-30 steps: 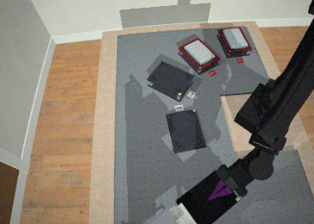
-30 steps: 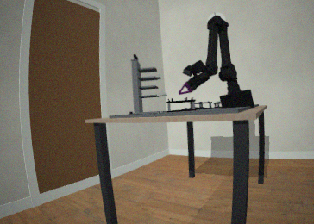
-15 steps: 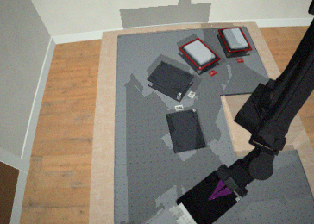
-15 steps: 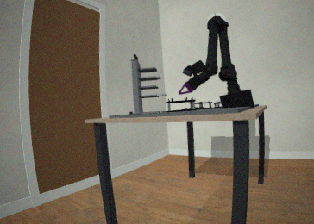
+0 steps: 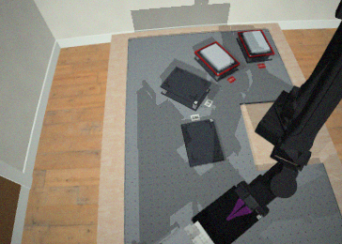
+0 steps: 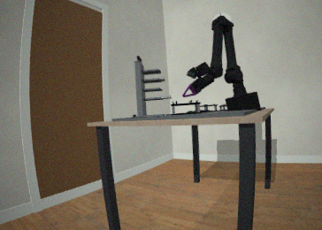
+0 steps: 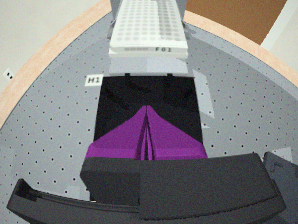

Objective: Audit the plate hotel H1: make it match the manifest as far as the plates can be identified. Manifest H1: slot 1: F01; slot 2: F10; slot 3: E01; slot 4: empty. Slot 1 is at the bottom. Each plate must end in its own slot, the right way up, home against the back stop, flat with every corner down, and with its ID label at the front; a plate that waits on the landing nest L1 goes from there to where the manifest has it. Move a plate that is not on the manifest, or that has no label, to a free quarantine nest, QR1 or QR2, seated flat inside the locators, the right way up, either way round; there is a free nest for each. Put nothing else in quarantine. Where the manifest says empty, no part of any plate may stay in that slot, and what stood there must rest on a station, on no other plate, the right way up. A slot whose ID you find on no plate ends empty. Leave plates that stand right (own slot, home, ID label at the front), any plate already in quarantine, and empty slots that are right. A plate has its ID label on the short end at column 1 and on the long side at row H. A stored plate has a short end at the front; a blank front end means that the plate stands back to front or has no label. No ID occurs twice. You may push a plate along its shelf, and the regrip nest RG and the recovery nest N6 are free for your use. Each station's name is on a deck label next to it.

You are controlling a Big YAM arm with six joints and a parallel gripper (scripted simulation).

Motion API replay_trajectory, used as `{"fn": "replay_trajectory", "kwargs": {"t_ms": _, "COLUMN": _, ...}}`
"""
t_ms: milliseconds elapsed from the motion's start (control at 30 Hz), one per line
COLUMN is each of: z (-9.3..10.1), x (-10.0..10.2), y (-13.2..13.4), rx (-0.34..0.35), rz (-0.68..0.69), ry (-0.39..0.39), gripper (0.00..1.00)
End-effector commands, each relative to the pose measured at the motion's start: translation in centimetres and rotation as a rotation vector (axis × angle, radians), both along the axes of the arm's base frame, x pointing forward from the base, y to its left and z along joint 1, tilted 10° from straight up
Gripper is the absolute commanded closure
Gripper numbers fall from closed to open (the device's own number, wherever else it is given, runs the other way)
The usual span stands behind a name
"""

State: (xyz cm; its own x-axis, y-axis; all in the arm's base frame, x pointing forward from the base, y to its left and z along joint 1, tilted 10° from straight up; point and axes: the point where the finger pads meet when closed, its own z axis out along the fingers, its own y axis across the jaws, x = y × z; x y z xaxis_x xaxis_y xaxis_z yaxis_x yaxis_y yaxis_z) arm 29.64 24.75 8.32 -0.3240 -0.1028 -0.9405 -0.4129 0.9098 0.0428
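Note:
My gripper (image 7: pixel 146 112) has purple fingers that are shut together with nothing between them. It hangs above an empty black nest (image 7: pixel 148 106) in front of the plate hotel (image 6: pixel 148 87). A white well plate (image 7: pixel 148 26) lies on the hotel's lowest shelf, with a small dark label on its front end (image 7: pixel 160 50). In the overhead view the gripper (image 5: pixel 237 208) is at the bottom edge, and a corner of the white plate (image 5: pixel 199 233) shows beside it. In the side view the gripper (image 6: pixel 190 91) is right of the hotel, at about the height of its lower shelves.
Two red-framed nests (image 5: pixel 216 58) (image 5: pixel 256 44) stand at the far end, each with a light grey top that looks like a plate. Two black nests (image 5: pixel 185 86) (image 5: pixel 202 142) sit mid-deck. A small deck label (image 7: pixel 93 80) lies left of the nest under the gripper.

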Motion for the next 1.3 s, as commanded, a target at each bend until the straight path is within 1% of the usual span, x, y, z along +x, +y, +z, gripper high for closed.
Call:
{"fn": "replay_trajectory", "kwargs": {"t_ms": 0, "z": 1.2, "x": 1.5, "y": 0.7, "rx": 0.015, "rz": -0.01, "ry": -0.026, "gripper": 1.0}}
{"fn": "replay_trajectory", "kwargs": {"t_ms": 333, "z": 0.9, "x": 1.9, "y": 0.8, "rx": 0.003, "rz": -0.01, "ry": -0.016, "gripper": 1.0}}
{"fn": "replay_trajectory", "kwargs": {"t_ms": 800, "z": 1.1, "x": 2.7, "y": 1.1, "rx": 0.003, "rz": -0.01, "ry": -0.017, "gripper": 1.0}}
{"fn": "replay_trajectory", "kwargs": {"t_ms": 867, "z": 1.4, "x": 2.8, "y": 1.2, "rx": 0.01, "rz": -0.01, "ry": -0.021, "gripper": 1.0}}
{"fn": "replay_trajectory", "kwargs": {"t_ms": 933, "z": 1.1, "x": 2.9, "y": 1.2, "rx": 0.003, "rz": -0.01, "ry": -0.017, "gripper": 1.0}}
{"fn": "replay_trajectory", "kwargs": {"t_ms": 1267, "z": 1.3, "x": 3.5, "y": 1.5, "rx": 0.004, "rz": -0.01, "ry": -0.017, "gripper": 1.0}}
